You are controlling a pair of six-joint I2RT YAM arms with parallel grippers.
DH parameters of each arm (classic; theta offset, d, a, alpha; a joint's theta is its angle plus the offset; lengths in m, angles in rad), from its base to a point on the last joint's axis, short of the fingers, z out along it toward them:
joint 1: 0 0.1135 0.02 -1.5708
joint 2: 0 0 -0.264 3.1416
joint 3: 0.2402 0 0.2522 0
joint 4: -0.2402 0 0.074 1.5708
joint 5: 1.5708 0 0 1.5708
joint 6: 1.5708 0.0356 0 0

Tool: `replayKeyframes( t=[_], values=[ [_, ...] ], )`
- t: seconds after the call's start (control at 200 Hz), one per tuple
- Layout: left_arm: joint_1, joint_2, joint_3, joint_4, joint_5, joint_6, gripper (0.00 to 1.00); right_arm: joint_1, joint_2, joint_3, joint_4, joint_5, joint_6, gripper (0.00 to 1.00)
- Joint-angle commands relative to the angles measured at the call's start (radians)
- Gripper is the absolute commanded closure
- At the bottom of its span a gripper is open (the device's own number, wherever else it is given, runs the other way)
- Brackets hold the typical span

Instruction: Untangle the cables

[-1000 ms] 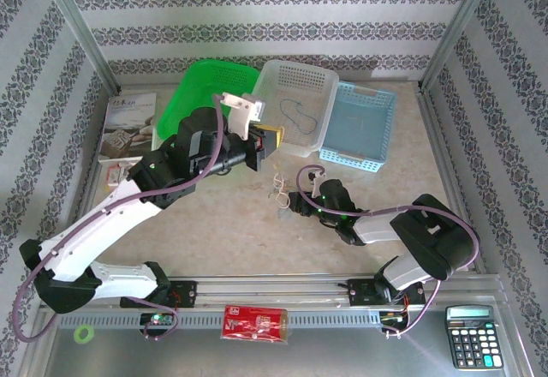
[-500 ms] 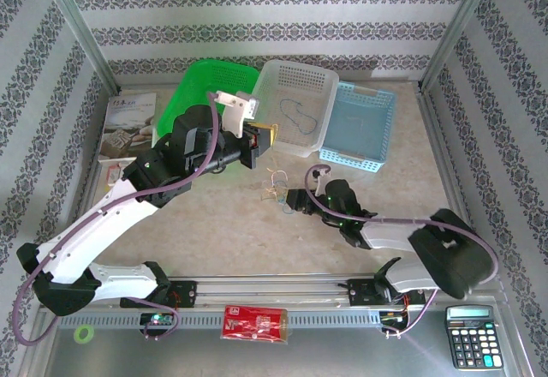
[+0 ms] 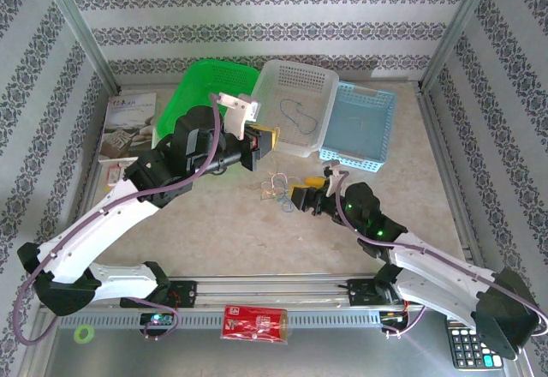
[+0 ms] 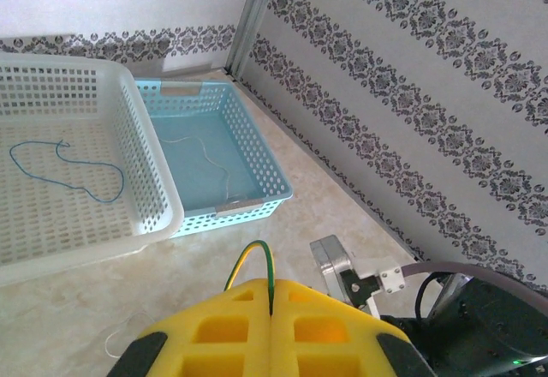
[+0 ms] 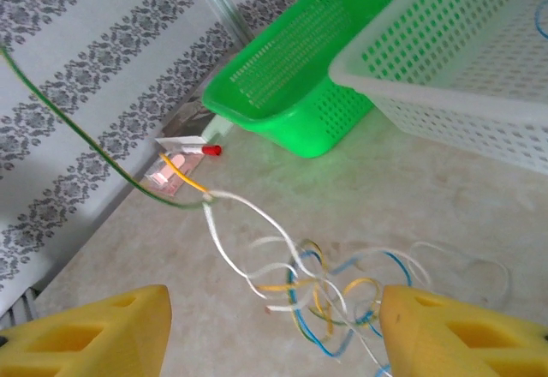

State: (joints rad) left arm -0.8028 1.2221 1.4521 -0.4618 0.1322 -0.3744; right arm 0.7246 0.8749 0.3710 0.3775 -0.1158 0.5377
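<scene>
A tangle of thin cables point(image 3: 276, 188) in yellow, blue and white lies on the table in front of the baskets. In the right wrist view the tangle point(image 5: 342, 290) lies between the wide-apart yellow fingers of my right gripper point(image 5: 274, 334), which is open and touches nothing. A yellow-green cable point(image 5: 86, 141) rises taut from the tangle to the upper left. My left gripper point(image 4: 271, 290) is shut on that cable's loop point(image 4: 254, 253), held above the table near the white basket, as the top view of the left gripper point(image 3: 268, 140) shows. The right gripper point(image 3: 306, 190) sits just right of the tangle.
A green basket point(image 3: 210, 90), a white basket point(image 3: 295, 107) holding one blue cable point(image 4: 68, 167) and a light blue basket point(image 3: 364, 128) holding a white cable point(image 4: 205, 150) stand at the back. A booklet point(image 3: 128, 124) lies left. A calculator point(image 3: 469, 343) and red packet point(image 3: 254, 321) lie near.
My right gripper has opened wider and shifted a little right and back beside the tangle, while it rose well above the table. The left gripper keeps its hold with little movement.
</scene>
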Motion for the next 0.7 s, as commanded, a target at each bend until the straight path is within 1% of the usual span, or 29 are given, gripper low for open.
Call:
replayKeyframes(
  t=[0.0,0.175,0.25,0.345,0.41,0.5,0.565,0.62,0.694],
  values=[
    [0.011,0.000,-0.011,0.041,0.024,-0.020,1.00,0.034,0.048,0.106,0.001,-0.003,-0.076,0.34],
    [0.011,0.004,-0.013,0.051,0.034,-0.035,1.00,0.084,0.225,0.241,0.057,0.003,-0.131,0.33],
    [0.011,0.003,-0.015,0.056,0.041,-0.043,1.00,0.087,0.301,0.268,0.109,0.036,-0.132,0.34],
    [0.011,-0.002,-0.013,0.060,0.044,-0.052,1.00,0.087,0.391,0.276,0.185,0.083,-0.126,0.38],
    [0.012,-0.010,-0.009,0.067,0.045,-0.057,1.00,0.087,0.447,0.271,0.235,0.121,-0.120,0.45],
    [0.011,-0.018,0.001,0.074,0.048,-0.065,1.00,0.085,0.520,0.249,0.300,0.152,-0.099,0.60],
    [0.012,-0.023,0.016,0.072,0.046,-0.067,1.00,0.085,0.563,0.225,0.343,0.160,-0.079,0.69],
    [0.013,-0.025,0.029,0.068,0.044,-0.069,1.00,0.085,0.592,0.202,0.363,0.161,-0.059,0.73],
    [0.014,-0.026,0.047,0.065,0.036,-0.065,1.00,0.085,0.629,0.162,0.424,0.168,-0.030,0.74]
  ],
)
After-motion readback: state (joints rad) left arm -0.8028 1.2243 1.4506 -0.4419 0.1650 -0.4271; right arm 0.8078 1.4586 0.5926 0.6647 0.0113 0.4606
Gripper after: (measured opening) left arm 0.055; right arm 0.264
